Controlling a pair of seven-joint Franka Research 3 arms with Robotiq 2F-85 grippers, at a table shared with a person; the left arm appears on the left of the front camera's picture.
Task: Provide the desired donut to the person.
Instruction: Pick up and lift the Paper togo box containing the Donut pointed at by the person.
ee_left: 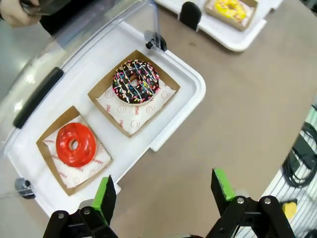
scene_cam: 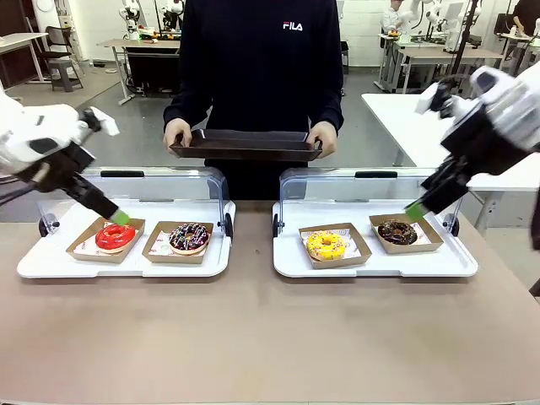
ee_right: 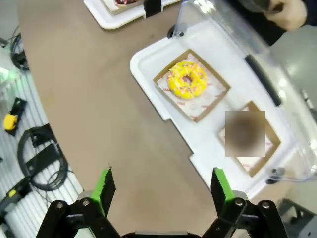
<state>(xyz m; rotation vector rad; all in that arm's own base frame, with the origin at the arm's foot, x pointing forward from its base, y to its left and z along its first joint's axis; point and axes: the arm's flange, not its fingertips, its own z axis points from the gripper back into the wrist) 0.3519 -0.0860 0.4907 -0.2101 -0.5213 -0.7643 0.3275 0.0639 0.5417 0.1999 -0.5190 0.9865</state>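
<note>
4 donuts are sitting on the table (scene_cam: 253, 337), each in its own cardboard boat (scene_cam: 84, 250). A red-glazed donut (scene_cam: 115, 237) and a chocolate sprinkled donut (scene_cam: 189, 237) are sharing the white tray (scene_cam: 126, 268) at 10 o'clock in the front view. A yellow sprinkled donut (scene_cam: 326, 245) and a dark chocolate donut (scene_cam: 396, 232) are sharing the 2nd white tray (scene_cam: 380, 268) at 2 o'clock. The 2 clear lids (scene_cam: 169, 181) are standing flipped back, leaving all 4 reachable from above.

At 12 o'clock the person (scene_cam: 261, 67) is holding 1 dark serving tray (scene_cam: 246, 145) level by both ends, seemingly offering it as the landing spot; which donut is wanted is not showing.

The left gripper (ee_left: 163, 191) is hanging near the red-glazed donut and the right gripper (ee_right: 161, 186) near the dark chocolate donut. Each has its fingers spread wide and is carrying nothing, seemingly poised so either arm can serve its own pair.
</note>
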